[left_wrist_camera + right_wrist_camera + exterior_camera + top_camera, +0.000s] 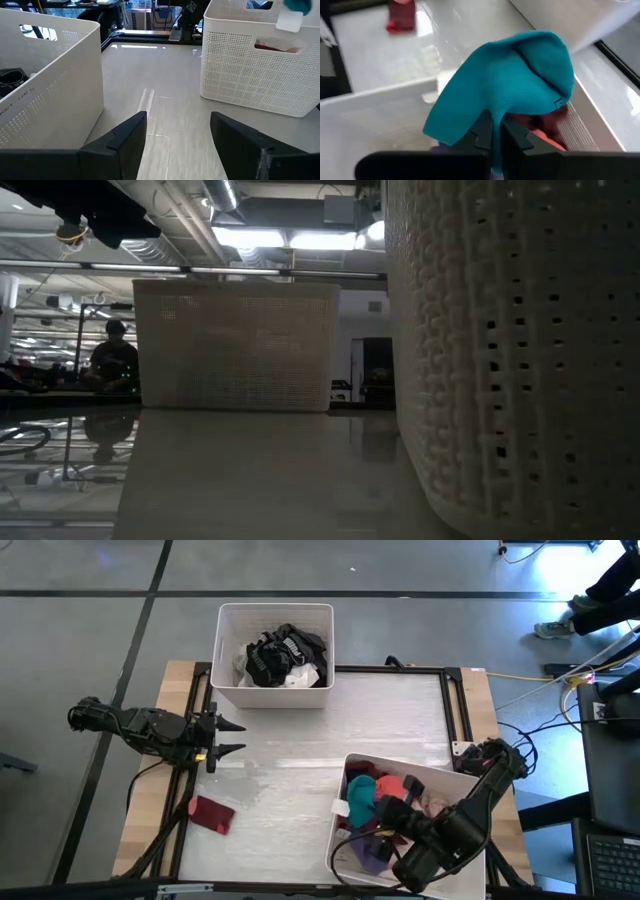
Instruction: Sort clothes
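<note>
Right wrist view shows the right gripper (495, 131) pinched tight on a fold of the teal garment (505, 85), which drapes over and away from the closed fingers like a hood, its bulk hanging on the far side of the fingertips. Beneath it lie red and pink clothes (545, 127) in the near bin (380, 107). From above, that gripper (385, 812) sits over the near bin's (440, 772) middle, with the teal piece (361, 795) between it and the bin's wall toward the table centre. The garment's long axis runs roughly parallel to that wall. The far bin (275, 612), holding black and white clothes (280, 655), lies well away across the table, so any carry there would go over that wall and across the bare surface.

The left gripper (232, 738) waits at the table's left edge, fingers (127, 137) half open and holding nothing, facing the gap between the two bins. A maroon garment (211, 813) lies on the table near it, much nearer the left arm than the right.
</note>
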Robot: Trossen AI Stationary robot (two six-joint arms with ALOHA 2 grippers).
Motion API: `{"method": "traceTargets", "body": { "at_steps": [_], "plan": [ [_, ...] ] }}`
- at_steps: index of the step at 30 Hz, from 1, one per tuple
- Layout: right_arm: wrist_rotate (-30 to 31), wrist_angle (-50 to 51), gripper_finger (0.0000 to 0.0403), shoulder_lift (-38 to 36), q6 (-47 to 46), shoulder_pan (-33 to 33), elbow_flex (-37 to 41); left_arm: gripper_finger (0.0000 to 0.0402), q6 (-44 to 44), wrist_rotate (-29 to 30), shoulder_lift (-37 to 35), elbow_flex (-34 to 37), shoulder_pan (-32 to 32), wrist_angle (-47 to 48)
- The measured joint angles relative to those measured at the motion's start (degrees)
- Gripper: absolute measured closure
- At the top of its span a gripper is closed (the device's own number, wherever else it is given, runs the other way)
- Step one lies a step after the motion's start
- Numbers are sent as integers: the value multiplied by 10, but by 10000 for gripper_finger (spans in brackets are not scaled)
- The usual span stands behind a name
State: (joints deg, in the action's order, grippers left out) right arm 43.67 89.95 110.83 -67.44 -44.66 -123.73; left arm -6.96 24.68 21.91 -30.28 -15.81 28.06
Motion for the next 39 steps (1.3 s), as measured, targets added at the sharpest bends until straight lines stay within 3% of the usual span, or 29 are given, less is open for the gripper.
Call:
{"method": "traceTargets", "body": {
  "at_steps": [13, 20, 26, 29, 32, 39],
  "plan": [
    [-10, 0, 378, -53, -141, 0, 188, 192, 1, 0, 0, 0, 0, -1],
    [-55, 1, 265, -53, -164, 1, 195, 192, -3, 0, 0, 0, 0, -4],
    [-129, 1, 170, -66, -152, 0, 119, 192, -12, 0, 0, 0, 0, -4],
    [-109, -1, 147, -66, -141, -5, 73, 192, -9, 0, 0, 0, 0, -4],
    [-45, -7, 135, -67, -108, -14, 48, 192, -7, 0, 0, 0, 0, -4],
    [49, -53, 132, -66, -43, -35, 75, 192, -16, 0, 0, 0, 0, -6]
  ]
}}
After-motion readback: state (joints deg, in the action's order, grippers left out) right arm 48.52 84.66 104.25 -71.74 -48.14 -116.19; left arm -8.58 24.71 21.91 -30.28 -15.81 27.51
